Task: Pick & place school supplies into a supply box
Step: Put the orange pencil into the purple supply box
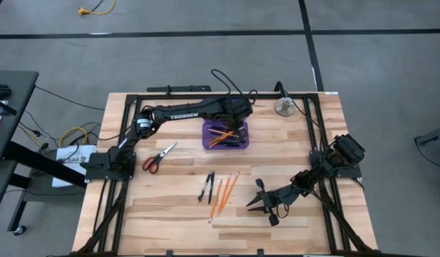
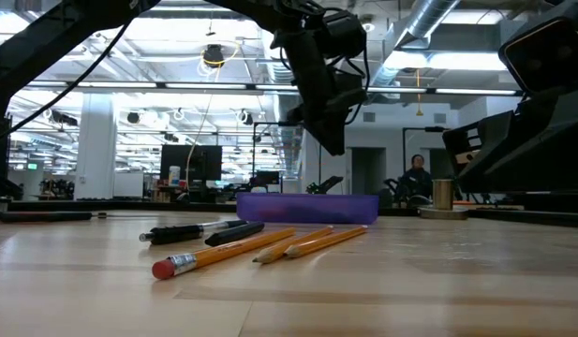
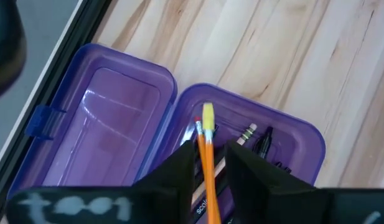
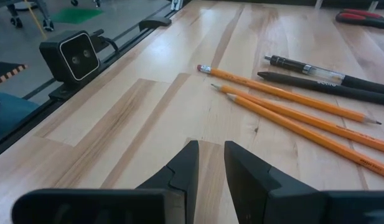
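The supply box [image 1: 225, 134] is a purple case lying open on the table's far middle, its empty half [image 3: 104, 130] beside the half [image 3: 285, 134] that holds pens and pencils. My left gripper [image 3: 210, 165] hangs above it, slanting down, open, with an orange pencil [image 3: 208, 143] standing between its fingers. Three orange pencils [image 1: 224, 193] and two black pens [image 1: 207, 187] lie flat on the table's middle. Red-handled scissors [image 1: 159, 157] lie flat at the left. My right gripper [image 1: 266, 203] rests low near the front right, open with nothing between its fingers [image 4: 210, 165]. My left gripper has the orange pencil's shaft [image 3: 209, 168] between its parted fingers, which lie across it. Bare room shows between the pencil and one finger [image 3: 248, 180]. Whether the other finger [image 3: 179, 177] touches the pencil, I cannot tell. The pencil's eraser end [image 3: 207, 115] points away over the box.
A round silver metal object [image 1: 284, 107] stands at the far right of the table. A black frame rail [image 1: 205, 95] runs along the far edge. In the low view a person [image 2: 417, 173] shows far behind the table. Bare wood lies at the near left.
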`<action>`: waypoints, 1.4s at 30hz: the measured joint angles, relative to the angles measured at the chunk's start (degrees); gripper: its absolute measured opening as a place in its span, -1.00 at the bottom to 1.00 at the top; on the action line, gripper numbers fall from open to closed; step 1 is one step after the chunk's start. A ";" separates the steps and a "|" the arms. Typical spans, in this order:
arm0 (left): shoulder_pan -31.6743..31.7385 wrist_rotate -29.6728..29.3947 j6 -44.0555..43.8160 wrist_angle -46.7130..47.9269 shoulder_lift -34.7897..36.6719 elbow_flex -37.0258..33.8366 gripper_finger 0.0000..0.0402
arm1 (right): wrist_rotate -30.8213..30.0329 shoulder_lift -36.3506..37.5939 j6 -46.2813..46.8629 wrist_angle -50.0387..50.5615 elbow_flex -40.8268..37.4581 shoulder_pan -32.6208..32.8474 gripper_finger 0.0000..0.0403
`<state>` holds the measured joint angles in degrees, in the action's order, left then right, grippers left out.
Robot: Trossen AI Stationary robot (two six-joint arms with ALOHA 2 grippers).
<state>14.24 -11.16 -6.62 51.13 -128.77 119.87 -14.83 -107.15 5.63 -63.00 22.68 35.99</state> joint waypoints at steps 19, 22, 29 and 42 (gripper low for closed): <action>-10.33 2.08 -11.60 27.15 4.87 15.18 -0.34 | -0.04 0.00 0.63 -0.07 0.11 0.00 -0.64; -16.80 0.33 -16.37 26.35 10.27 13.31 -0.34 | -0.05 0.00 1.81 -0.40 0.11 0.00 -0.64; -40.14 -17.10 -26.05 22.66 16.02 13.18 -0.34 | -0.36 0.00 5.74 -2.36 0.11 -0.77 -0.64; -67.62 -43.96 -49.10 37.82 15.13 11.08 -0.34 | 5.66 0.00 10.46 -6.45 2.96 -3.55 -0.64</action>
<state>-53.38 -55.12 -55.72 88.95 -113.65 130.96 -9.17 -107.15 16.09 -69.45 25.63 32.44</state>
